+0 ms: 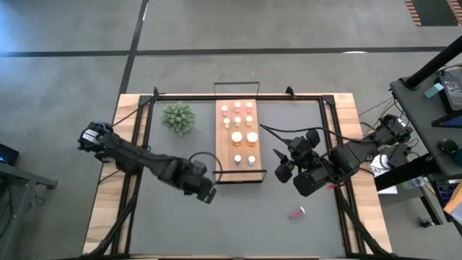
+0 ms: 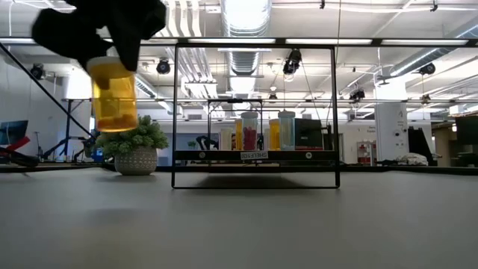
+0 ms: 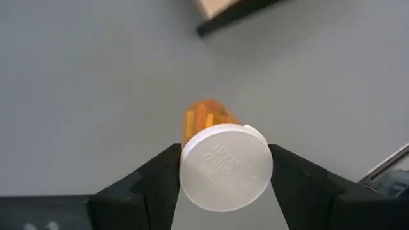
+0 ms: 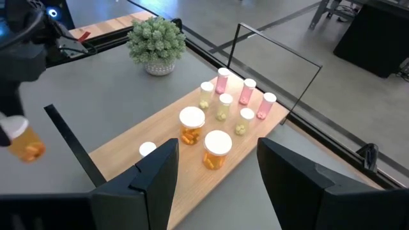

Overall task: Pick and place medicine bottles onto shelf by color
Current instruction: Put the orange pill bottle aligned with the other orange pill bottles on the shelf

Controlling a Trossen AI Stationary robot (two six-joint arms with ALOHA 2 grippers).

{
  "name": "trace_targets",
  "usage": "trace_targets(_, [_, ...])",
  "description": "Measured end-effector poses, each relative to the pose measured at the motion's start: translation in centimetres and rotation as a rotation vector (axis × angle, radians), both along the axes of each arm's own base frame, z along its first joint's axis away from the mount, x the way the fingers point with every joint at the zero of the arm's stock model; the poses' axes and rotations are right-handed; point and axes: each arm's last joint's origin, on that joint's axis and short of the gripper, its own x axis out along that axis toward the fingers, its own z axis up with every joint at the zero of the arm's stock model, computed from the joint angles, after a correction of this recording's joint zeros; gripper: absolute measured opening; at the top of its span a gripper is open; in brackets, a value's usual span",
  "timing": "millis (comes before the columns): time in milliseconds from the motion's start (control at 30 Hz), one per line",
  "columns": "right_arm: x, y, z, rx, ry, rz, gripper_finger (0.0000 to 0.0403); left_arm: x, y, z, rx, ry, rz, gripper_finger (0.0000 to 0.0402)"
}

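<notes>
I have the left gripper (image 3: 223, 182) pinched on an orange bottle (image 3: 220, 163), its two dark fingers (image 3: 156, 182) pressed against the white cap from either side. The bottle's orange body points away from the wrist toward the grey table (image 1: 238, 217) below. In the low view the same bottle (image 2: 113, 93) hangs clear above the table surface, cap end up inside the gripper, nothing under it but bare mat. From above, the left gripper (image 1: 204, 186) sits just off the near left corner of the shelf (image 1: 225, 155), beside the board, not over it.

The shelf lies in the middle of the table, far side, with its black wire rails at the near and far ends. On it I count pink bottles (image 4: 246, 91) at the far end, whitish ones (image 4: 223, 107) next, then two larger orange bottles (image 4: 217, 149) side by side, and small white-capped ones nearer still. The green plant (image 1: 178, 118) stands left of the shelf.

My right gripper (image 4: 217, 176) waits just right of the shelf's near end, fingers partly open and empty, looking across the board. One more pink bottle (image 1: 297, 213) lies on its side on the table, near and right, well apart from both grippers.
</notes>
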Motion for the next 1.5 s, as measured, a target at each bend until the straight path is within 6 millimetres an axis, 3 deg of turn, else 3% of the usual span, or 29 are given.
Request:
trace_targets(433, [0.0,0.0,0.0,0.000,0.000,0.000,0.0203,1.2,6.6,0.5,0.105,0.045,-0.169,0.0203])
trace_targets(800, [0.0,0.0,0.0,0.000,0.000,0.000,0.0203,0.3,12.6,2.1,0.197,0.038,-0.277,0.0203])
trace_targets(1100, [0.0,0.0,0.0,0.000,0.000,0.000,0.0203,0.6,14.7,2.8,0.230,0.017,-0.299,0.0203])
trace_targets(1267, [0.0,0.0,0.0,0.000,0.000,0.000,0.0203,1.6,15.5,3.6,0.257,-0.016,-0.322,0.0203])
trace_targets(1500, [0.0,0.0,0.0,0.000,0.000,0.000,0.0203,3.5,16.8,2.8,0.264,0.013,-0.345,0.0203])
